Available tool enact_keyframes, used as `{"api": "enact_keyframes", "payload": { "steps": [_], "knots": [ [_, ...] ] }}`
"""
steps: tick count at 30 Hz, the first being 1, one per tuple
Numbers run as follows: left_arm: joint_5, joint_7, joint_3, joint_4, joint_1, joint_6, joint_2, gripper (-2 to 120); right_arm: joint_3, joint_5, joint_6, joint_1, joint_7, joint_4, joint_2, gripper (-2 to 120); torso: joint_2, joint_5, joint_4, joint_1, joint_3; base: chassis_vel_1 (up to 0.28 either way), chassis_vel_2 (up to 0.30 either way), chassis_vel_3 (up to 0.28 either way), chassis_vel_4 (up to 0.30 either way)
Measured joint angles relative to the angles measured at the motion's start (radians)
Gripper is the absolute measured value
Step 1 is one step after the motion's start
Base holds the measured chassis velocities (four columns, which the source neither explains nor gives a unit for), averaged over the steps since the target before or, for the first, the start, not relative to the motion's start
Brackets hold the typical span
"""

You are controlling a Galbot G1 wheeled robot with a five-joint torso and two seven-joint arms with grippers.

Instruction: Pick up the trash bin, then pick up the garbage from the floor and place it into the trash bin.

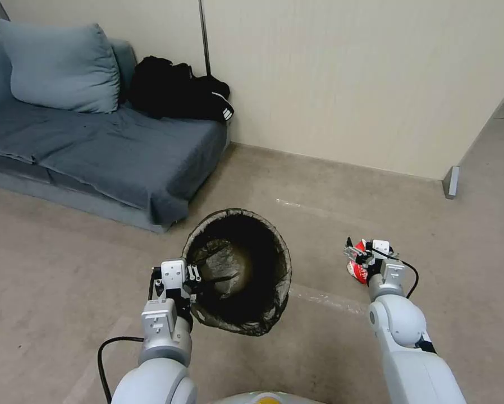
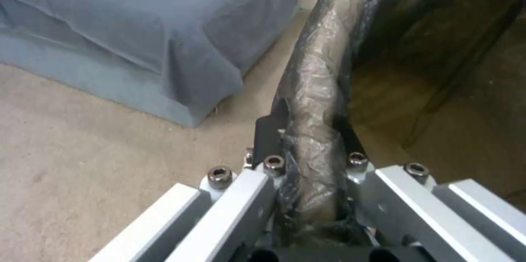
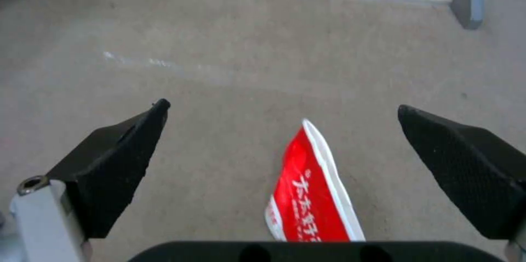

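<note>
Beige carpeted floor (image 1: 330, 185) carries a blue-grey fabric sofa (image 1: 95, 151) at upper left and a crushed red-and-white paper cup (image 1: 357, 268) at lower right.

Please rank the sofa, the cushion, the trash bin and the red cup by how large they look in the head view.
1. Sofa
2. Cushion and trash bin: look alike; the bin is nearer, so unsure
3. Red cup, partly hidden by the right gripper

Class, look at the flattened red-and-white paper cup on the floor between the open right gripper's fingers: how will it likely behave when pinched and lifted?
The crushed cup looks flattened, so it will probably give further under the right gripper rather than resist. Thin paper suggests it is very light. Lying flat on the carpet, it seems unlikely to roll, though it might slide if nudged.
</note>
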Motion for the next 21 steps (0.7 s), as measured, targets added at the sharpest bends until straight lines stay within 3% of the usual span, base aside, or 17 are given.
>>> {"api": "enact_keyframes", "payload": {
  "steps": [13, 21],
  "knots": [
    [-0.003, 0.000, 0.000, 0.001, -0.006, 0.000, 0.002, 1, 0.004, 0.003, 0.031, 0.120, -0.013, -0.317, -0.065, 100, 0.000, 0.0003, -0.0002, 0.000, 0.000, 0.000, 0.000, 0.000, 0.000],
    [-0.004, 0.000, -0.001, 0.000, -0.002, 0.001, 0.004, 1, 0.006, 0.003, 0.042, 0.143, -0.019, -0.374, -0.078, 100, 0.000, 0.0001, 0.0000, 0.000, 0.000, 0.000, 0.000, 0.000, 0.000]
  ]
}}
